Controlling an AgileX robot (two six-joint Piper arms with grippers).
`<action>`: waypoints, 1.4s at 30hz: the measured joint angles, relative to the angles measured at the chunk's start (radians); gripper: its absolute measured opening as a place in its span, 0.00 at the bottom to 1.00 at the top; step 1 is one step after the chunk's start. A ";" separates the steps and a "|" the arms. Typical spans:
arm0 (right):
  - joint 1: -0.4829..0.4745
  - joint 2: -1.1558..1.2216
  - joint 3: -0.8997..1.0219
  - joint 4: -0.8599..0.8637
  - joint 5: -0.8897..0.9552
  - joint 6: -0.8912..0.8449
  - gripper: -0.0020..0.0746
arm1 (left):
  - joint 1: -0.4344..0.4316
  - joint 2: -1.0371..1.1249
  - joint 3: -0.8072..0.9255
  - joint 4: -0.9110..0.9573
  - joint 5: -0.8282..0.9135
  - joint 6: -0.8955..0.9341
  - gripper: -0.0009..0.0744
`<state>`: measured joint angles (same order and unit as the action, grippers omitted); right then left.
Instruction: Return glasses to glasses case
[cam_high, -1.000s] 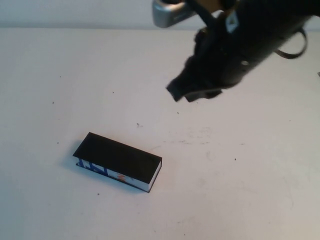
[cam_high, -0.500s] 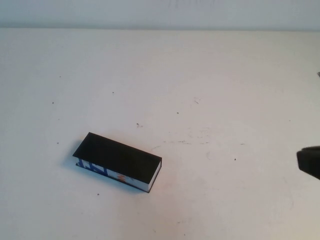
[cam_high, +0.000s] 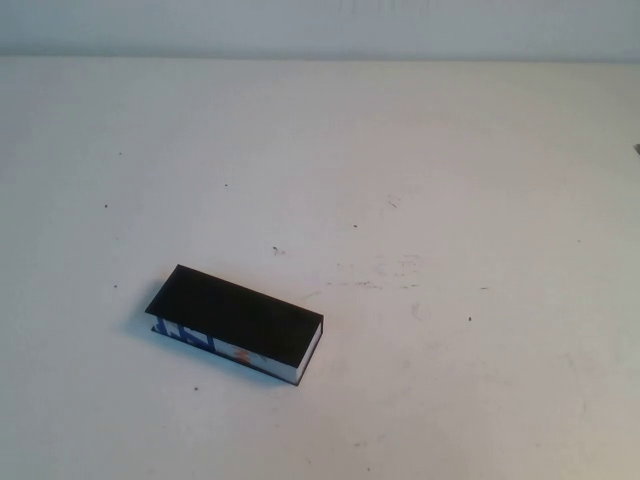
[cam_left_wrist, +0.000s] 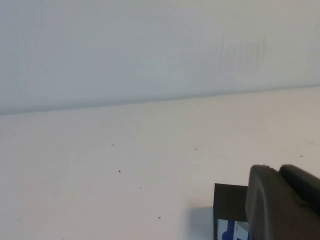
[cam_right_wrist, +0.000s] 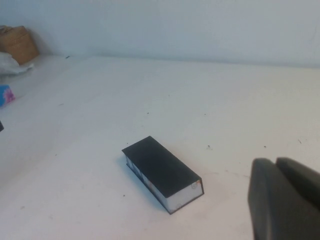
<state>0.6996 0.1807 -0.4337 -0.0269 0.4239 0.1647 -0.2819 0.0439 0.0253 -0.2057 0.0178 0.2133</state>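
Closed black glasses case (cam_high: 238, 322) lying alone on the white worktop (cam_high: 450, 180).

Left of centre and near the front, the rectangular box lies slanted, its flat black flap lid shut on top and its white side printed with blue and orange marks; no spectacles show. The left gripper (cam_left_wrist: 287, 200) sits low just beside the case's end; it is closed. The right gripper (cam_right_wrist: 287, 197), fully closed and empty, hangs off to the case's right.
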 joint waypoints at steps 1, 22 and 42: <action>0.000 -0.009 0.012 0.001 -0.003 0.000 0.01 | 0.000 0.000 0.000 0.000 0.003 0.000 0.01; -0.122 -0.019 0.179 -0.321 -0.066 0.176 0.01 | 0.000 0.000 0.000 0.000 0.010 0.000 0.01; -0.696 -0.188 0.460 -0.345 -0.400 0.299 0.01 | 0.000 0.000 0.000 0.000 0.010 0.000 0.01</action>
<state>0.0034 -0.0077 0.0264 -0.3714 0.0239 0.4636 -0.2819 0.0439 0.0253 -0.2057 0.0281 0.2133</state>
